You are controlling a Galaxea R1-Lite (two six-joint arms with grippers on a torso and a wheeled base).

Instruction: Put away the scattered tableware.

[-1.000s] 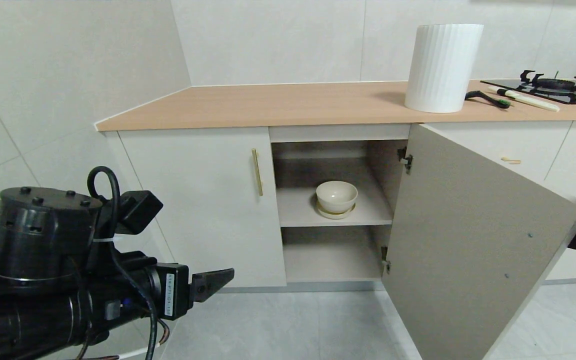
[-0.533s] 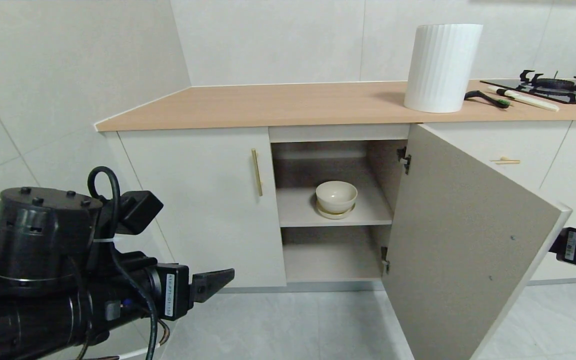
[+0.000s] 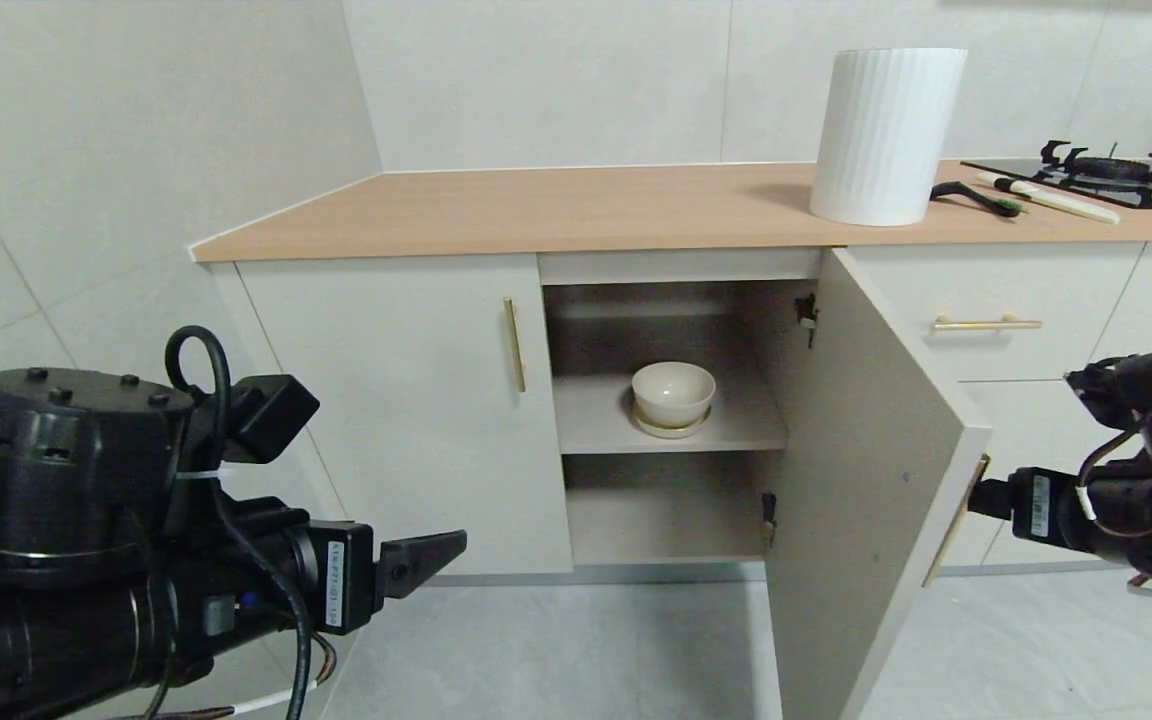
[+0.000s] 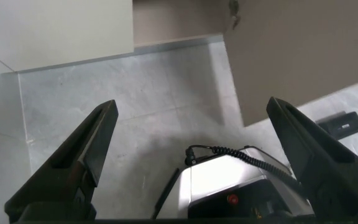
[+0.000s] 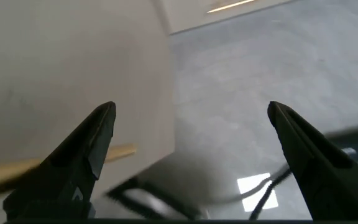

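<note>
A cream bowl (image 3: 673, 392) sits on a small plate (image 3: 666, 427) on the upper shelf (image 3: 596, 420) of the open cabinet. The cabinet door (image 3: 871, 480) stands about half open. My right gripper (image 3: 981, 497) is at the door's outer side, next to its gold handle (image 3: 954, 520). In the right wrist view the gripper (image 5: 191, 107) is open with nothing between its fingers, and the door face (image 5: 67, 68) and handle (image 5: 48, 167) are close by. My left gripper (image 3: 426, 560) hangs low at the left, over the floor, open and empty (image 4: 191, 106).
A tall white ribbed container (image 3: 886, 135) stands on the wooden counter (image 3: 536, 210). A knife (image 3: 1046, 197) and a gas hob (image 3: 1116, 168) lie at the far right. The left cabinet door (image 3: 406, 410) is shut. The lower shelf (image 3: 656, 520) is bare, with grey floor (image 3: 586, 650) below.
The cabinet door has swung toward shut. My right arm has moved left with it, staying at its outer side. The left arm has barely shifted.
</note>
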